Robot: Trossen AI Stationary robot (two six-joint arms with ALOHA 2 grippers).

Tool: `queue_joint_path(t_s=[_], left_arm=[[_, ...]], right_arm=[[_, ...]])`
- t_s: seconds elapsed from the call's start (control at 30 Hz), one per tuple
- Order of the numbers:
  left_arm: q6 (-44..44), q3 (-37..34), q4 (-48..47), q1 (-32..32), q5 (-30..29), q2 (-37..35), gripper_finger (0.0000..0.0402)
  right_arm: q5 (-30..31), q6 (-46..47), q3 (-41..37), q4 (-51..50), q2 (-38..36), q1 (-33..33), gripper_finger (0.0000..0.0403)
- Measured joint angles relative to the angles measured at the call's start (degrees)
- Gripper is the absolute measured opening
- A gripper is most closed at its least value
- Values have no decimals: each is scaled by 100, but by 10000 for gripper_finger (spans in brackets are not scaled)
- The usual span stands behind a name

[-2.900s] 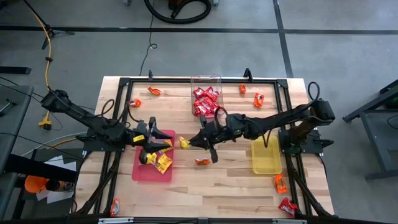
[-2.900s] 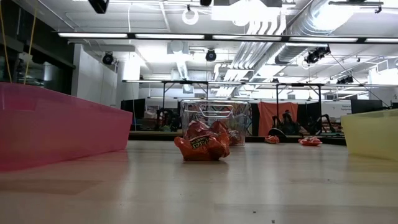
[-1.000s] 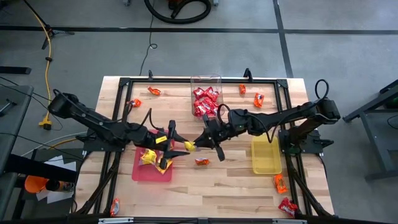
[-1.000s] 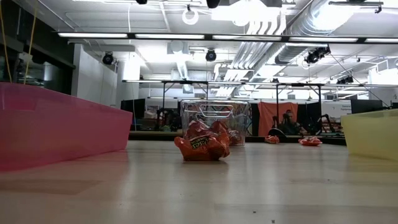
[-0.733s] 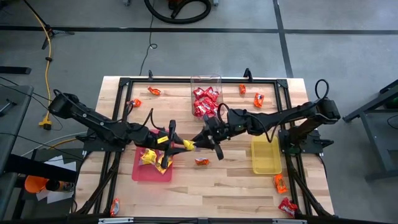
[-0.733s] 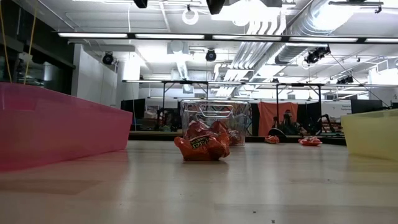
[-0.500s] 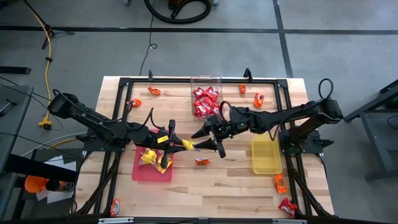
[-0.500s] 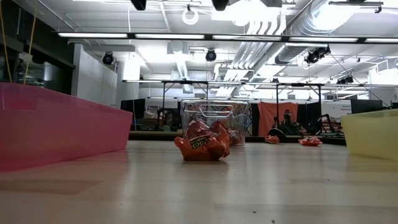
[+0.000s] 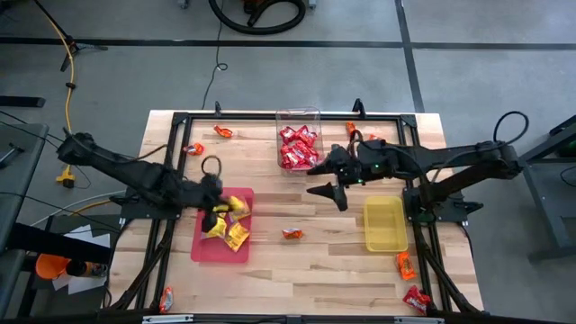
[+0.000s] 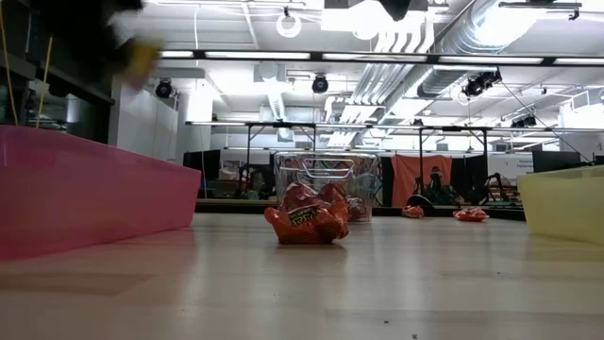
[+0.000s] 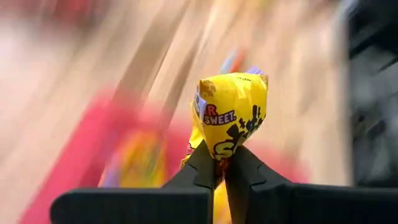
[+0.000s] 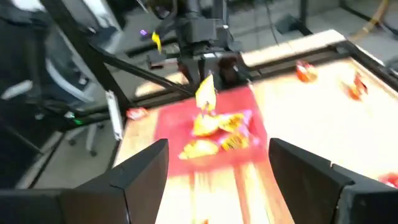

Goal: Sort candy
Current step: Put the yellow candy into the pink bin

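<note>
One yellow candy [image 11: 231,115] is pinched by a corner between the closed fingers of the left end effector [image 9: 213,205], which hangs over the pink tray [image 9: 202,251], above the yellow candies [image 9: 231,232] already lying there. The grip is the weak point: only the crinkled edge of the wrapper is caught, so a quick swing could fling the candy loose before it is over the middle of the tray, and it could land on the tabletop [image 9: 306,270] beside the tray. A release from high up could also let the light wrapper bounce off the pile and over the low rim.

The right end effector [image 9: 326,178] stands with fingers wide apart and holds nothing, up between the yellow tray and the clear tub [image 9: 298,121] of red candies [image 9: 296,148]. An orange candy [image 9: 292,234] lies on the tabletop just right of the pink tray, and further candies are scattered well away from it near the edges; the yellow tray [image 9: 385,241] looks empty.

A second ago the two arms met just right of the pink tray, the right one holding the yellow candy and the left one open. Since then the candy has changed hands, the left arm has drawn back over the tray, and the right arm has pulled away toward the tub.
</note>
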Motion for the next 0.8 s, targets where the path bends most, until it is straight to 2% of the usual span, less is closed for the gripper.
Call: queue_joint_path(t_s=[0.07, 0.13, 0.3, 0.6, 0.8], left_arm=[[-561, -39, -829, -142, 22, -7, 1], [-1047, -132, -1177, -248, 17, -4, 4], [-1649, -460, -763, -295, 145, 6, 46], [-1633, -347, -726, -70, 820, 21, 178], [-1180, 37, -887, 75, 1365, 21, 230]], right_arm=[[128, 23, 0, -190, -5, 23, 270], [241, -3, 0, -316, 24, 26, 270], [270, -4, 0, -331, 41, -17, 270], [239, -3, 0, -334, -12, -35, 270], [163, 180, 0, -334, -12, -35, 270]])
